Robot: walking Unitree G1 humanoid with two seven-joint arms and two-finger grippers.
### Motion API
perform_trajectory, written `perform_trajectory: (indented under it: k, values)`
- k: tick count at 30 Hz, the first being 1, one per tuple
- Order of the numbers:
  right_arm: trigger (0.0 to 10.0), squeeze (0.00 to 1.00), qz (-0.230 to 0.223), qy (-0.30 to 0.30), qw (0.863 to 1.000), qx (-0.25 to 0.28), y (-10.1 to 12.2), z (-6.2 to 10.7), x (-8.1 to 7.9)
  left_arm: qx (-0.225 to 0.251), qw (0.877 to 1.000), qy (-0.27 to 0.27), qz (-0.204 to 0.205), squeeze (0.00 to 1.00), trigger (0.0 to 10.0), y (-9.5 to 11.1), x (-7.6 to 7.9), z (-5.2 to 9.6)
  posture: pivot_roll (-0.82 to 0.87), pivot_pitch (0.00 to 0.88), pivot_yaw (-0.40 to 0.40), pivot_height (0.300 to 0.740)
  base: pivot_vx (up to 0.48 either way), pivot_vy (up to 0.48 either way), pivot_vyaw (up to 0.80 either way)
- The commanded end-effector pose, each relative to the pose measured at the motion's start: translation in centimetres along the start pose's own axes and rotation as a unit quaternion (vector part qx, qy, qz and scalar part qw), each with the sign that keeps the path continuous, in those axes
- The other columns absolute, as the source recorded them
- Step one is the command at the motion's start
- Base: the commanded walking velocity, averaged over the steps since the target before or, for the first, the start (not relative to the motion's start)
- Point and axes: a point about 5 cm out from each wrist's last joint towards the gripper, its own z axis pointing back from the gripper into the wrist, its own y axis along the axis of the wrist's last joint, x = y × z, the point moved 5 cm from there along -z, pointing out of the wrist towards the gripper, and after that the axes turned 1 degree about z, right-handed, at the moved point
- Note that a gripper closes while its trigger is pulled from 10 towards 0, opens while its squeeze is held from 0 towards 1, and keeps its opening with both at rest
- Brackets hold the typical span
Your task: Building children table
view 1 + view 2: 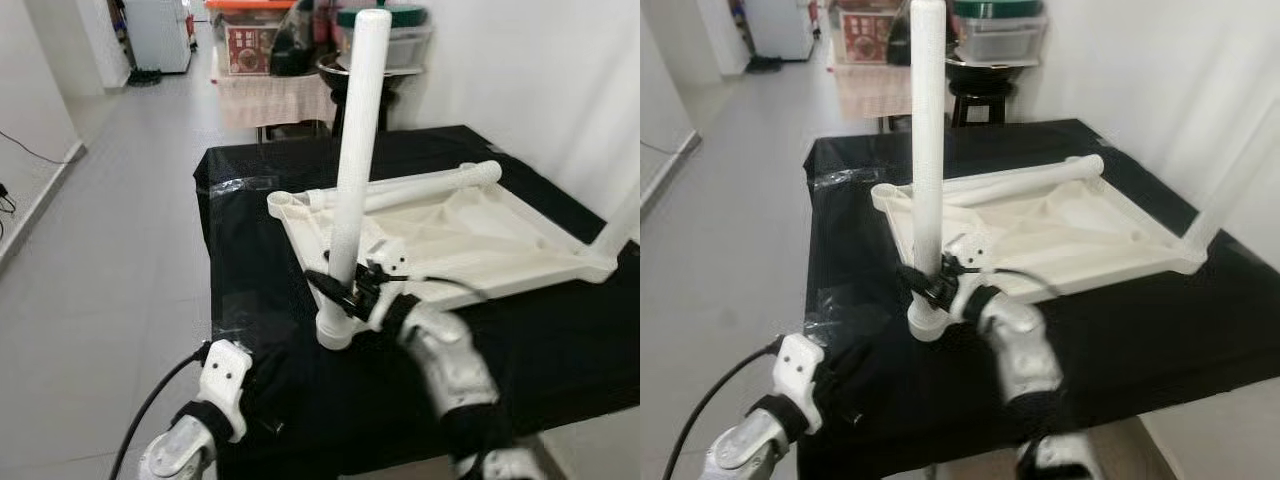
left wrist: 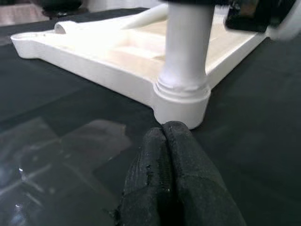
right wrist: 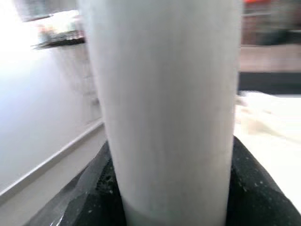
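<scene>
A white plastic tabletop (image 1: 470, 235) lies upside down on a black-covered table. One white leg (image 1: 357, 150) stands upright in the near corner socket (image 2: 181, 101). My right gripper (image 1: 345, 290) is shut on this leg just above the socket; in the right wrist view the leg (image 3: 164, 108) sits between its black fingers (image 3: 94, 188). My left gripper (image 2: 163, 129) rests low on the cloth right in front of the socket, fingers pressed together with nothing between them. A second leg (image 1: 420, 185) lies across the far side of the tabletop. Another leg (image 1: 622, 225) rises at the right corner.
The black cloth (image 1: 560, 330) covers the work table, with its front edge close to me. Behind it stand a stool and a shelf with boxes (image 1: 270, 50). Open tiled floor (image 1: 100, 250) runs along the left. A black cable (image 1: 150, 405) trails from my left arm.
</scene>
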Motion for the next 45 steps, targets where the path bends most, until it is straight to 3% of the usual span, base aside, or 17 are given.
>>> perform_trajectory:
  k: [1, 7, 8, 9, 10, 12, 13, 15, 20, 22, 23, 26, 30, 31, 32, 40, 45]
  values:
    - [0.0, 0.0, -0.044, 0.032, 0.996, -0.065, -3.2, 0.3, -1.0, -0.002, 1.0, 0.003, -0.001, 0.0, 10.0, 0.0, -0.4, 0.2, -0.04, 0.0, -0.001, 0.74, 0.0, 0.0, 0.0]
    - [0.0, 0.0, -0.029, 0.028, 0.997, -0.065, -2.4, -1.5, 0.0, -0.004, 1.0, -0.002, -0.002, 0.0, 10.0, 0.0, -0.3, 0.0, -0.02, 0.0, -0.013, 0.74, 0.0, 0.0, 0.0]
    - [6.1, 0.0, -0.019, 0.033, 0.997, -0.069, -2.3, -2.0, -0.5, -0.004, 1.0, 0.003, -0.005, 0.0, 10.0, 0.0, -0.3, -0.1, -0.01, 0.0, -0.006, 0.74, 0.0, 0.0, 0.0]
    - [6.1, 0.0, -0.017, 0.033, 0.997, -0.07, -2.2, -2.1, -0.6, -0.003, 1.0, 0.005, -0.006, 0.0, 10.0, 0.0, -0.4, -0.1, -0.01, 0.0, -0.006, 0.74, 0.0, 0.0, 0.0]
    - [10.0, 0.82, -0.019, 0.071, 0.996, -0.058, -1.6, -2.3, -1.4, -0.003, 1.0, 0.005, -0.006, 0.0, 10.0, 0.0, -0.4, -0.1, -0.01, 0.0, -0.009, 0.74, 0.0, 0.0, 0.0]
    - [10.0, 0.82, -0.02, 0.093, 0.994, -0.051, -1.1, -2.3, -1.9, -0.003, 1.0, 0.005, -0.006, 0.0, 10.0, 0.0, -0.3, -0.2, -0.01, 0.0, -0.009, 0.74, 0.0, 0.0, 0.0]
    - [10.0, 1.0, -0.013, 0.147, 0.988, -0.037, -0.1, -2.2, -2.8, -0.003, 1.0, 0.005, -0.005, 0.0, 10.0, 0.0, -0.3, -0.2, -0.01, 0.0, -0.012, 0.74, 0.0, 0.0, 0.0]
    - [10.0, 1.0, -0.005, 0.159, 0.987, -0.035, 0.2, -2.0, -3.0, -0.003, 1.0, 0.004, -0.005, 0.0, 10.0, 0.0, -0.3, -0.3, -0.01, 0.0, -0.012, 0.74, 0.0, 0.0, 0.0]
    - [10.0, 1.0, 0.019, 0.323, 0.946, -0.028, 2.9, -0.7, -2.5, -0.002, 1.0, 0.002, -0.003, 0.0, 10.0, 0.0, -0.2, -0.4, -0.01, 0.0, -0.02, 0.74, 0.0, 0.0, 0.0]
    - [10.0, 1.0, 0.02, 0.338, 0.941, -0.031, 3.1, -0.5, -2.4, -0.002, 1.0, 0.002, -0.002, 0.0, 10.0, 0.0, -0.2, -0.4, -0.01, 0.0, -0.02, 0.74, 0.0, 0.0, 0.0]
    - [10.0, 0.0, 0.051, 0.401, 0.913, -0.057, 2.8, 0.3, -2.1, -0.002, 1.0, 0.002, -0.001, 0.0, 10.0, 0.0, -0.1, -0.4, 0.0, 0.0, -0.027, 0.74, 0.0, 0.0, 0.0]
    - [10.0, 0.0, 0.048, 0.417, 0.905, -0.071, 3.3, 0.1, -1.4, -0.002, 1.0, 0.002, -0.001, 0.0, 10.0, -0.1, -0.1, -0.4, 0.0, 0.0, -0.031, 0.74, 0.0, 0.0, 0.0]
    - [10.0, 0.0, 0.045, 0.395, 0.915, -0.072, 4.1, -1.5, -0.6, -0.002, 1.0, 0.003, -0.002, 0.0, 10.0, -0.1, 0.0, -0.4, 0.01, 0.0, -0.032, 0.74, 0.0, 0.0, 0.0]
    - [4.5, 0.0, 0.043, 0.387, 0.918, -0.073, 4.2, -1.8, -0.5, -0.002, 1.0, 0.003, -0.002, 0.0, 10.0, -0.1, 0.0, -0.4, 0.01, 0.0, -0.032, 0.74, 0.0, 0.0, 0.0]
    - [0.0, 0.0, 0.04, 0.387, 0.918, -0.073, 4.2, -2.0, -0.4, -0.002, 1.0, 0.003, -0.001, 0.0, 10.0, -0.1, 0.0, -0.4, 0.01, 0.0, -0.032, 0.74, 0.0, 0.0, 0.0]
    - [0.0, 0.0, 0.025, 0.403, 0.912, -0.078, 3.8, -1.4, -0.3, -0.003, 1.0, 0.001, 0.0, 0.0, 10.0, -0.2, 0.1, -0.4, 0.01, 0.0, -0.028, 0.74, 0.0, 0.0, 0.0]
    - [0.0, 0.0, 0.029, 0.355, 0.932, -0.07, 2.1, -0.4, 1.0, -0.002, 1.0, 0.0, 0.003, 0.0, 10.0, -0.2, 0.3, -0.4, -0.01, 0.0, -0.03, 0.74, 0.0, 0.0, 0.0]
